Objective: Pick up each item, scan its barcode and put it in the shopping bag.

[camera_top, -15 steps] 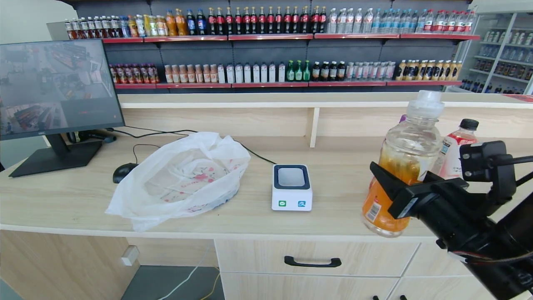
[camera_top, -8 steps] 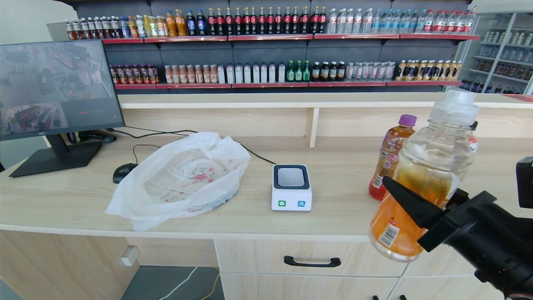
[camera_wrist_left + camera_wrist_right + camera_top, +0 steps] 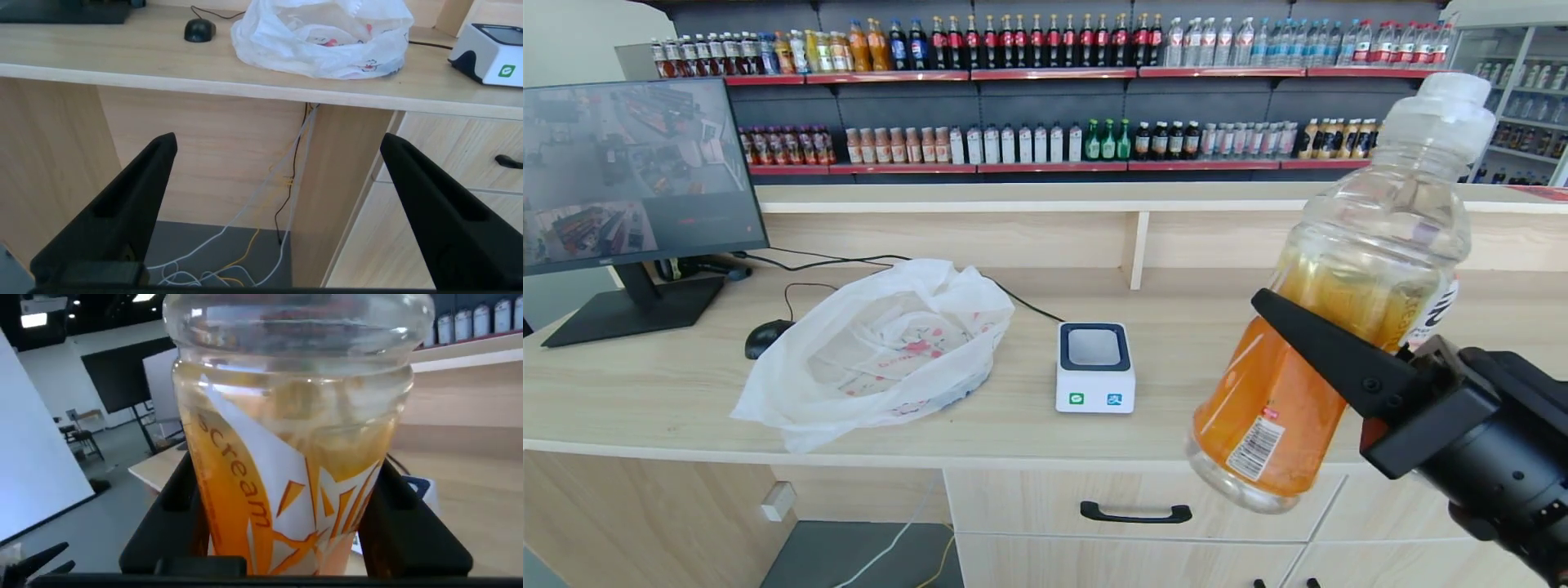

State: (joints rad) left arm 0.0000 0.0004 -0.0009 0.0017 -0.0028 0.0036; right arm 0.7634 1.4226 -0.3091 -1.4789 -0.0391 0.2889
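Head view: right jaws clamp tilted orange bottle (image 3: pixel 1347 269). Left jaws spread wide.

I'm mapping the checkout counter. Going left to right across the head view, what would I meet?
monitor → shopping bag → barcode scanner → orange drink bottle, held above the counter's front edge.

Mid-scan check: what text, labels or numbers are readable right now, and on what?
Label of the orange drink bottle: "scream"; larger lettering, partly cut off.
Its barcode sticker: digits too small.
Front of the scanner: two small icons, no words.
On the shopping bag: red print, blurred.
On the monitor and shelf bottles: too small to read.
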